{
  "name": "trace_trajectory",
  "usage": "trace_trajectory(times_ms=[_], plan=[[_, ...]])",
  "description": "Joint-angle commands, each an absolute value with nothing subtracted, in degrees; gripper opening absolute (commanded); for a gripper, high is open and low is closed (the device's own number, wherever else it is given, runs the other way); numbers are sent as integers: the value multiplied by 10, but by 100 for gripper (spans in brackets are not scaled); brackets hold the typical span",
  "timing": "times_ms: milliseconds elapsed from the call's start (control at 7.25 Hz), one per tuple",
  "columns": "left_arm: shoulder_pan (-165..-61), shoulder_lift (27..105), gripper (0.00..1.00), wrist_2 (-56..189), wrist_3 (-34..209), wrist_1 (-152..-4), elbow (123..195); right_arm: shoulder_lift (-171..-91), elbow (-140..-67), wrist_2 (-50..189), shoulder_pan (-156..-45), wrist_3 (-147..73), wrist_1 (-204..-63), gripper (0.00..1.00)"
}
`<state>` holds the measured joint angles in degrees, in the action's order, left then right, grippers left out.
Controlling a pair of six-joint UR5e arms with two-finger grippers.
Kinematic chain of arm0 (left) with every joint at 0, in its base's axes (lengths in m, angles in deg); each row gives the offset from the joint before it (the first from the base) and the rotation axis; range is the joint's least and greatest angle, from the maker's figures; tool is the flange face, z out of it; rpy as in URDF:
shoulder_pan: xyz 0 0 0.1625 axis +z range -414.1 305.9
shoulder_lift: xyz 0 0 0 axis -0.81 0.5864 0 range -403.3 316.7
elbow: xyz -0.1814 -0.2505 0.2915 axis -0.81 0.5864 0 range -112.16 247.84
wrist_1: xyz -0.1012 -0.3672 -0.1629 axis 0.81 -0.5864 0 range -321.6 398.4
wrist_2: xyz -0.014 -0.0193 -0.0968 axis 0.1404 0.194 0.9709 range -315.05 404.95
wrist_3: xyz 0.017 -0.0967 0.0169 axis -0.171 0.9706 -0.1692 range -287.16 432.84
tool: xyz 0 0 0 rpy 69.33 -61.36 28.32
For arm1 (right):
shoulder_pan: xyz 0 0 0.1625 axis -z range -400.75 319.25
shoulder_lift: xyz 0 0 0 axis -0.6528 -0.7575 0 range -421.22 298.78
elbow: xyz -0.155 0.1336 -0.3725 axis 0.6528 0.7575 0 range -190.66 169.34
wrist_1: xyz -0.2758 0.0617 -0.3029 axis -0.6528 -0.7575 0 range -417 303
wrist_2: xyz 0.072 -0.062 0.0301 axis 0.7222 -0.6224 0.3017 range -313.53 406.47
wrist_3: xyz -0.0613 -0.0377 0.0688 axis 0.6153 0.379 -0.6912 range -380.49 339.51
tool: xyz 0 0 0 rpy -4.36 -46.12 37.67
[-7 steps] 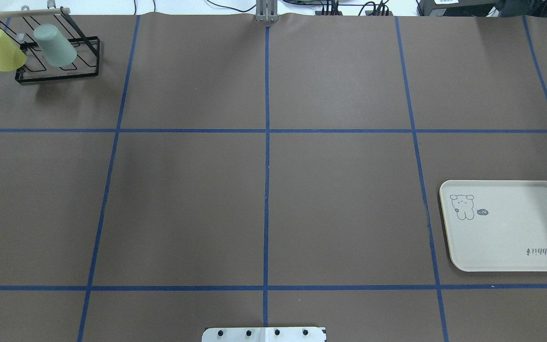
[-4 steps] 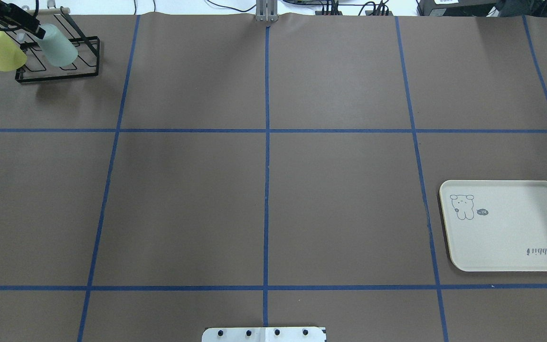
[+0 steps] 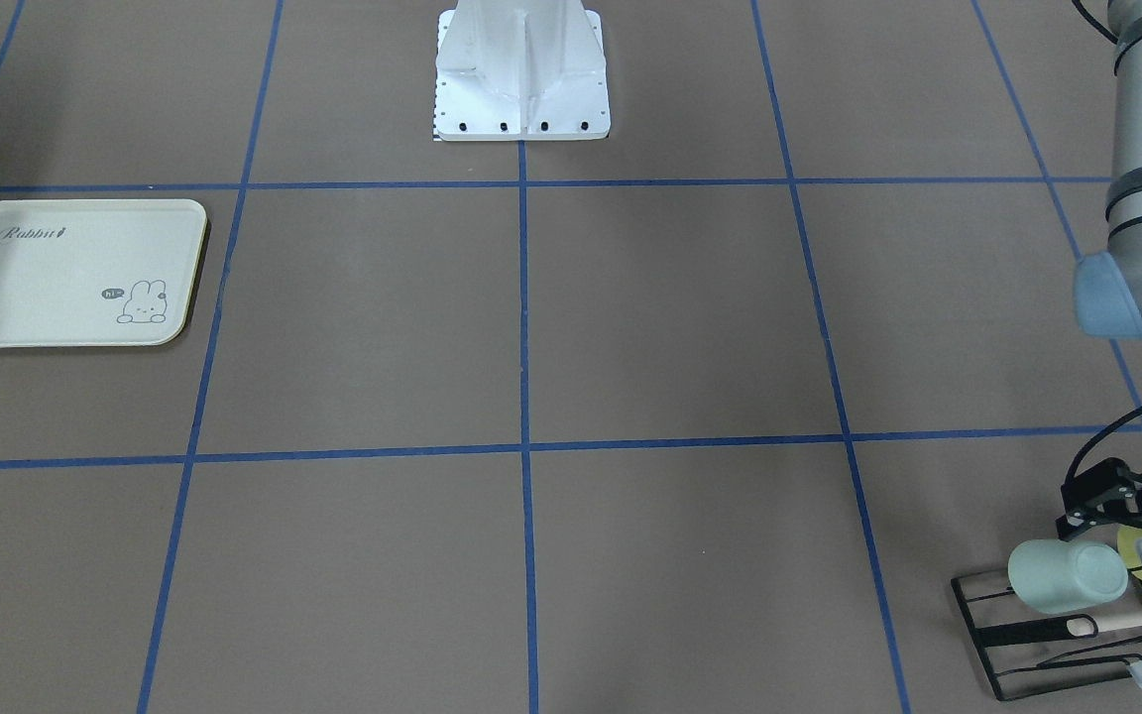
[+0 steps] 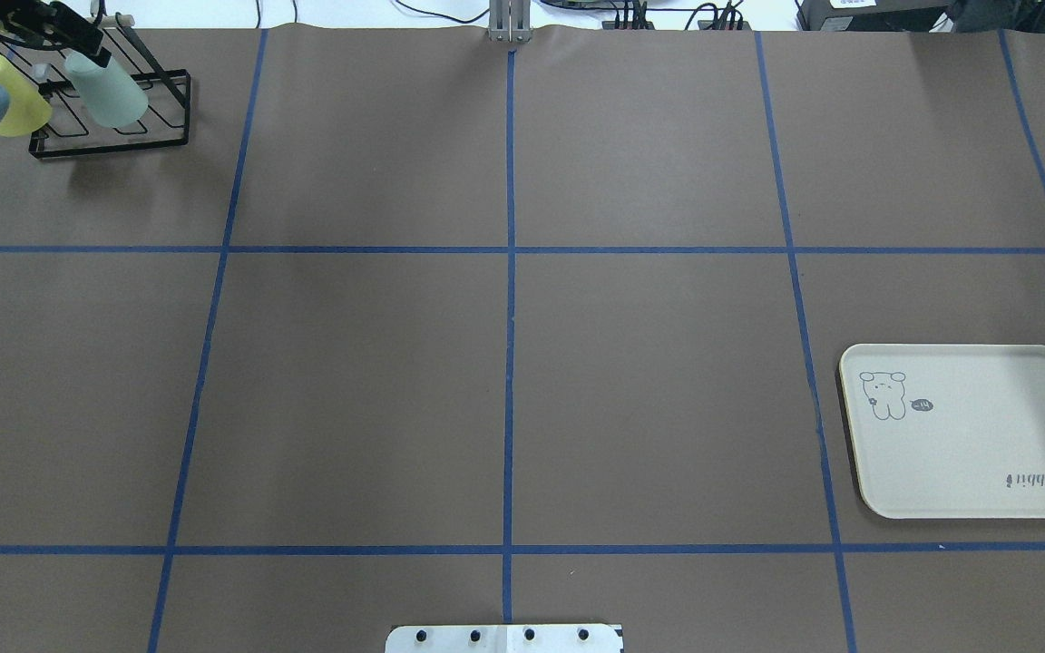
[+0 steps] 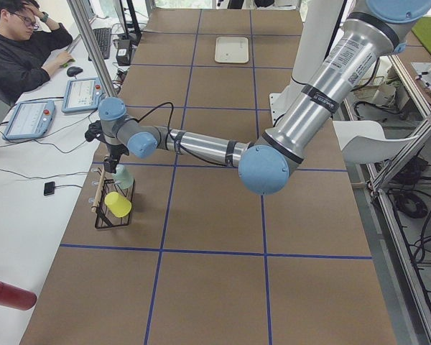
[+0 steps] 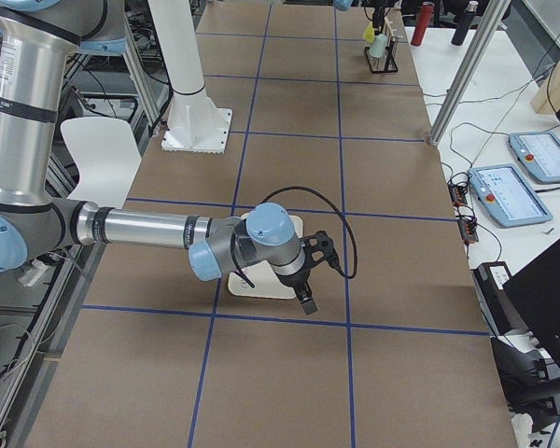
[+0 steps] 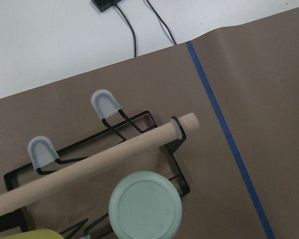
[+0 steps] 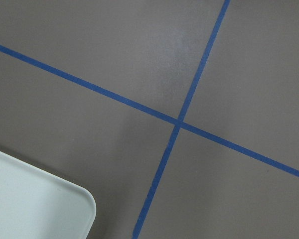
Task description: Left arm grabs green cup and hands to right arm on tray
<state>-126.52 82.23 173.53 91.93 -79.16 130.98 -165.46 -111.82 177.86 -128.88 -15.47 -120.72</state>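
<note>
Overhead view of a brown table marked off with blue tape. In the upper left corner of the frame stands one black wire rack with one wooden bar. It carries two cups. The green cup sits tilted on a prong, base outward, and one yellow cup sits just beside it, to its left.

The left gripper hovers at the rack, close above the two cups. In the front-facing view, at the lower right edge, its jaws look spread and nothing sits between them. The wrist camera looks straight onto the cup's round base.

One cream tray lies well apart, in the lower right of the overhead frame. The right gripper hangs well above the table near the tray's corner. Only the side camera shows it, and it is spread.

By my reading the task has barely begun (this is the approach to the grab). No grasp is made yet. Lifting the cup off its prong, carrying it across, passing it to the right arm and setting it on the tray all remain.
</note>
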Motion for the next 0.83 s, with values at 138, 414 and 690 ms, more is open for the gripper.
trace_trajectory(times_ms=[138,414,690], plan=[[-1243,841,100,1702,941,-809,1269,-1655,-1117,1780,-1288,-155,-1207,100],[-1239,841,100,1702,945,-816,1262,-1655,-1117,1779,-1288,-155,-1207,100],[-1239,841,100,1702,945,-817,1258,-1655,-1117,1780,-1288,-155,-1207,100]])
